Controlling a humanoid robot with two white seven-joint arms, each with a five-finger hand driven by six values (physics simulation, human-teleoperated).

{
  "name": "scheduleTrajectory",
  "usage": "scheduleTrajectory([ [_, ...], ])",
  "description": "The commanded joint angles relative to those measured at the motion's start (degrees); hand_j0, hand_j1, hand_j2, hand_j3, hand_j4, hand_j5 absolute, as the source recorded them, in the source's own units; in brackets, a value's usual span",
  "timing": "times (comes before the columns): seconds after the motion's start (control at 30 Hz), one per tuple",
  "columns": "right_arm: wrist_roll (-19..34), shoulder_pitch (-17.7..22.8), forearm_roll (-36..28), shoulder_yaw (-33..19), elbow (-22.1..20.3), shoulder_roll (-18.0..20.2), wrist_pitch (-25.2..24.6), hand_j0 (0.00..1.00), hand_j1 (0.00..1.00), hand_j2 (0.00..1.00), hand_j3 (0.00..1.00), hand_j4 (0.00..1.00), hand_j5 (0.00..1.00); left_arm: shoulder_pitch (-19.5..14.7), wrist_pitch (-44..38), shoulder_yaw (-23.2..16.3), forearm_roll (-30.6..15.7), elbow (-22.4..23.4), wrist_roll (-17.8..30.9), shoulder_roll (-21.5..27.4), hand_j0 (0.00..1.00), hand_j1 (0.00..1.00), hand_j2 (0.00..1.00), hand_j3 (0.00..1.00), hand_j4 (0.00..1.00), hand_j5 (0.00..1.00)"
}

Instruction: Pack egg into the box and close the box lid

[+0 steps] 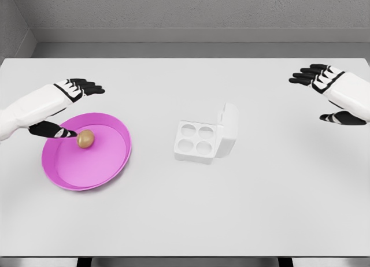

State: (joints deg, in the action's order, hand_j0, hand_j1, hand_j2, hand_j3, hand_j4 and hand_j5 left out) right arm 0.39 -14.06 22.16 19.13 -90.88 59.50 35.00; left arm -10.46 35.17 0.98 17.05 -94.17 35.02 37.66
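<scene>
Brown egg [85,139] in pink plate [118,157]; unlabelled white box [205,136] lid open; both hands' fingers [87,86] spread, empty.

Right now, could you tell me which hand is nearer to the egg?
Left. The left hand hovers at the pink plate's left edge, its thumb almost touching the egg. The right hand is far across the table, beyond the open box.

Bare white tabletop [185,215] between the shallow round magenta plastic tray [110,169] and the white four-cup egg box [196,143]. Raised tray rim around the brown egg [85,139], left hand's [66,108] thumb just beside it. Upright hinged lid [229,128] walling the box's right side; cups reachable from above.
</scene>
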Motion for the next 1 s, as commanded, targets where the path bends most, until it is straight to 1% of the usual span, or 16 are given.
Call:
scheduleTrajectory([
  [0.0, -0.04, 0.00, -0.27, 0.21, -0.35, 0.17, 0.00, 1.00, 1.00, 1.00, 1.00, 1.00, 1.00, 0.09, -0.17, 0.33, 1.23, 0.13, -0.02, -0.30, 1.00, 1.00, 1.00, 1.00, 1.00, 1.00],
  [0.07, 0.05, 0.00, -0.36, 0.29, -0.44, 0.09, 0.00, 1.00, 1.00, 1.00, 1.00, 1.00, 1.00, 0.26, -0.17, 0.25, 1.32, 0.04, -0.02, -0.48, 1.00, 1.00, 1.00, 1.00, 1.00, 1.00],
  [0.1, -0.04, 0.00, -0.36, 0.21, -0.44, 0.09, 0.00, 1.00, 1.00, 1.00, 1.00, 1.00, 1.00, 1.14, -0.17, 0.33, 1.32, 0.13, -0.02, 0.66, 1.00, 1.00, 1.00, 1.00, 1.00, 1.00],
  [0.23, 0.05, -0.88, -0.27, -0.06, -0.35, 0.26, 0.00, 1.00, 1.00, 1.00, 1.00, 1.00, 1.00, 0.97, -0.17, 0.60, 0.71, -0.66, -0.02, 8.57, 1.00, 1.00, 1.00, 1.00, 1.00, 1.00],
  [0.27, 0.05, -1.41, -0.27, -0.15, -0.35, 0.26, 0.00, 1.00, 1.00, 1.00, 1.00, 1.00, 1.00, 0.88, -0.17, 0.42, -0.87, -1.63, -0.02, 11.12, 1.00, 1.00, 1.00, 1.00, 1.00, 1.00],
  [0.33, 0.05, -3.08, -0.27, -0.23, -0.35, -0.26, 0.00, 1.00, 1.00, 1.00, 1.00, 1.00, 1.00, 0.88, -0.17, -0.28, -8.52, -3.47, -0.02, 14.81, 1.00, 1.00, 1.00, 1.00, 1.00, 1.00],
  [0.4, 0.05, -3.60, -0.27, -0.23, -0.35, -0.62, 0.00, 1.00, 1.00, 1.00, 1.00, 1.00, 1.00, 0.79, -0.17, -0.28, -10.02, -6.02, -0.02, 15.43, 1.00, 1.00, 1.00, 1.00, 1.00, 1.00],
  [0.43, 0.66, -3.52, -0.27, -0.23, -0.53, -0.27, 0.00, 1.00, 1.00, 1.00, 1.00, 1.00, 1.00, 0.44, -0.17, -0.28, -11.24, -6.20, -0.02, 17.27, 1.00, 1.00, 1.00, 1.00, 1.00, 1.00],
  [0.5, 7.87, -4.13, -0.27, -0.32, -1.41, -0.27, 0.00, 1.00, 1.00, 1.00, 1.00, 1.00, 1.00, 0.00, -0.17, -1.07, -12.04, -6.38, -0.02, 19.47, 1.00, 1.00, 1.00, 1.00, 1.00, 1.00],
  [0.53, 10.24, -4.13, -0.36, -0.41, -1.49, -0.35, 0.00, 1.00, 1.00, 1.00, 1.00, 1.00, 1.00, -0.35, -0.17, -3.53, -11.95, -6.29, -0.02, 20.53, 1.00, 1.00, 1.00, 1.00, 1.00, 1.00],
  [0.6, 10.33, -4.22, -0.27, -0.41, -1.41, -0.27, 0.00, 1.00, 1.00, 1.00, 1.00, 1.00, 1.00, -0.70, -0.17, -6.52, -11.69, -5.41, -0.02, 20.35, 1.00, 1.00, 1.00, 1.00, 1.00, 1.00],
  [0.7, 10.42, -4.04, 0.26, -0.32, -0.79, -0.35, 0.00, 1.00, 1.00, 1.00, 1.00, 1.00, 1.00, -0.88, -1.76, -8.98, -11.51, -5.06, -0.02, 19.82, 1.00, 1.00, 1.00, 1.00, 1.00, 1.00],
  [0.77, 10.60, -3.69, 0.61, 0.29, 0.44, -0.53, 0.00, 1.00, 1.00, 1.00, 1.00, 1.00, 1.00, -0.97, -4.05, -10.21, -8.96, -5.14, -0.02, 19.73, 1.00, 1.00, 1.00, 1.00, 1.00, 1.00],
  [0.83, 10.77, -3.60, 1.05, 0.90, 0.62, -0.79, 0.00, 1.00, 1.00, 1.00, 1.00, 1.00, 1.00, -0.97, -4.14, -11.44, -8.70, -5.23, -0.02, 19.47, 0.99, 0.99, 0.99, 0.99, 0.99, 0.99],
  [0.9, 10.86, -3.69, 1.05, 1.96, 0.70, -0.71, 0.00, 1.00, 1.00, 1.00, 1.00, 1.00, 1.00, -1.05, -10.11, -11.44, -8.79, -4.97, -0.02, 18.77, 0.98, 0.98, 0.98, 0.98, 0.98, 0.98],
  [0.97, 15.16, -3.69, 1.22, 2.14, 0.70, -0.71, 0.00, 1.00, 1.00, 1.00, 1.00, 1.00, 1.00, -1.05, -14.68, -11.53, -8.96, -4.97, -0.02, 18.07, 0.98, 0.98, 0.98, 0.98, 0.98, 0.98],
])
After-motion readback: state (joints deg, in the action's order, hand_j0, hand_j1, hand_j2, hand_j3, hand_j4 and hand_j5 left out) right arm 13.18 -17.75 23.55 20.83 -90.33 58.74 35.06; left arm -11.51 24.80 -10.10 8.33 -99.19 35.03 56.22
